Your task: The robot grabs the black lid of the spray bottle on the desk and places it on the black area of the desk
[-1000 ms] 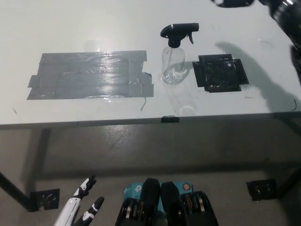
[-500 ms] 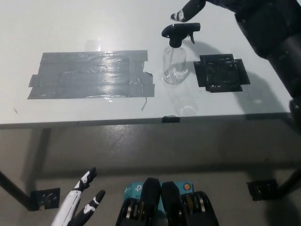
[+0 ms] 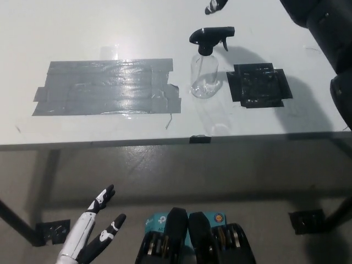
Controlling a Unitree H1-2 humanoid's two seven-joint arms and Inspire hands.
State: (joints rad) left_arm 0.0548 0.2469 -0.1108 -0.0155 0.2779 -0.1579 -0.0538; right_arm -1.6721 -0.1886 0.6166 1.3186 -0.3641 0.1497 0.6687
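Could knock over the spray bottle (image 3: pixel 204 77) just below the right hand (image 3: pixel 214 6), grip unclear, while grabbing its black lid (image 3: pixel 210 37).

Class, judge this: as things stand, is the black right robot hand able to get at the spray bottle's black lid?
Probably yes. The right robot hand hovers just above and behind the black lid, and nothing stands between them on the desk.

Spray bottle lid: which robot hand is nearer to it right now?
Right. The black right robot hand hovers just beyond the black lid at the picture's top edge. The white left robot hand hangs far off, below the desk at lower left.
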